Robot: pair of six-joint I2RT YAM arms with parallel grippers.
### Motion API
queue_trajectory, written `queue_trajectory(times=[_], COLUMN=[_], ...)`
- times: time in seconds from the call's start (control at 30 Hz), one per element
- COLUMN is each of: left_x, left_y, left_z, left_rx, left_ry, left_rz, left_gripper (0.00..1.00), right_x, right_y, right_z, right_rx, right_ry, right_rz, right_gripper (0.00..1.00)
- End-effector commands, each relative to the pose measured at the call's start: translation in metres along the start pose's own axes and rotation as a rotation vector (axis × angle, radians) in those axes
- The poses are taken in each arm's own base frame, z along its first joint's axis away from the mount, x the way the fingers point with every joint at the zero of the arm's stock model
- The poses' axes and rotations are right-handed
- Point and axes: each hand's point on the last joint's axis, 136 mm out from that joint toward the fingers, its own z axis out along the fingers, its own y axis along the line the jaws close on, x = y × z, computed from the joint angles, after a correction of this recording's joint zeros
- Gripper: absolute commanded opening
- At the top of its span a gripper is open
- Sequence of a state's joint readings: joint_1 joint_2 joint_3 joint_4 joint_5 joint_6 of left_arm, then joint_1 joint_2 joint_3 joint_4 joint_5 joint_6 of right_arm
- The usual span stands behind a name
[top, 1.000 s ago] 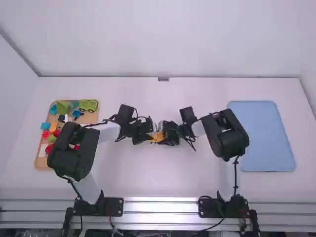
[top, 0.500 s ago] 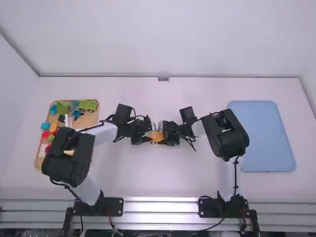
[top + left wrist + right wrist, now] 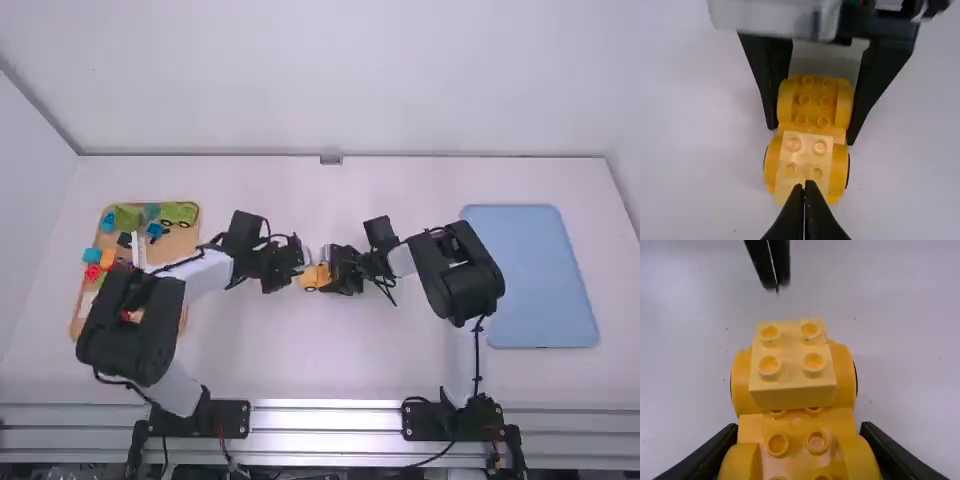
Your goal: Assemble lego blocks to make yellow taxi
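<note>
In the high view my left gripper (image 3: 299, 266) is just left of the yellow car (image 3: 314, 278), and my right gripper (image 3: 336, 273) is at the car's right end. The left wrist view has my left gripper (image 3: 804, 187) shut and empty, its tips by the end of the car (image 3: 807, 112). A pale yellow 2x2 block (image 3: 792, 365) sits on top of the car's end between two wheels. My right gripper (image 3: 798, 447) is shut on the sides of the car (image 3: 797, 427), near its other wheels.
A wooden tray (image 3: 84, 322) at the left holds colored blocks and a green wheeled piece (image 3: 180, 213); the left arm partly covers it. A blue tray (image 3: 530, 275) lies at the right.
My left gripper has moved slightly up, away from the car, showing more of its left end. The right arm has kept still with the car.
</note>
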State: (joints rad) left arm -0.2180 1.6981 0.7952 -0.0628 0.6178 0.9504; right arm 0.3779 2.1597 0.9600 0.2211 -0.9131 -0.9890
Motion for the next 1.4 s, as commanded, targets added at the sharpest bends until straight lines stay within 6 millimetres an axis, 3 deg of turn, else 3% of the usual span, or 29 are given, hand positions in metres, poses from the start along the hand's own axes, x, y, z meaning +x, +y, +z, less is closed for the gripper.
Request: queue_trajectory(times=[0.0, 0.2, 0.37, 0.53, 0.73, 0.97, 1.03, 1.13, 1.27, 1.3, 1.37], left_x=[0.015, 0.014, 0.015, -0.016, -0.032, -0.012, 0.006, 0.022, 0.041, 0.044, 0.031], left_y=[-0.007, -0.011, -0.004, -0.003, -0.01, -0.011, -0.016, -0.032, -0.024, -0.023, -0.023], left_z=[0.012, 0.026, 0.022, 0.006, 0.006, 0.035, 0.043, 0.044, 0.046, 0.047, 0.046], left_rx=[0.023, 0.062, 0.044, 0.07, 0.1, 0.123, 0.14, 0.193, 0.135, 0.123, 0.142], left_ry=[0.023, -0.02, 0.001, -0.121, -0.214, -0.195, -0.135, -0.082, 0.033, 0.051, -0.01], left_rz=[-0.067, -0.055, -0.065, -0.01, 0.054, -0.029, -0.073, -0.075, -0.159, -0.174, -0.16], left_gripper=[0.02, 0.02, 0.02, 0.02, 0.02, 0.02, 0.02, 0.02, 0.02, 0.02, 0.02], right_x=[0.02, 0.021, 0.021, 0.021, 0.02, 0.02, 0.02, 0.02, 0.018, 0.018, 0.018], right_y=[0.01, 0.011, 0.011, 0.011, 0.01, 0.01, 0.01, 0.009, 0.007, 0.006, 0.006], right_z=[0.004, 0.004, 0.004, 0.004, 0.004, 0.004, 0.004, 0.004, 0.004, 0.004, 0.004], right_rx=[-0.007, -0.009, -0.008, -0.008, -0.007, -0.007, -0.006, -0.002, 0.004, 0.006, 0.008], right_ry=[0.059, 0.06, 0.06, 0.06, 0.059, 0.059, 0.059, 0.056, 0.052, 0.051, 0.05], right_rz=[0.066, 0.068, 0.071, 0.068, 0.066, 0.066, 0.065, 0.059, 0.053, 0.049, 0.045], right_gripper=[0.55, 0.55, 0.55, 0.55, 0.55, 0.55, 0.55, 0.55, 0.55, 0.55, 0.56])
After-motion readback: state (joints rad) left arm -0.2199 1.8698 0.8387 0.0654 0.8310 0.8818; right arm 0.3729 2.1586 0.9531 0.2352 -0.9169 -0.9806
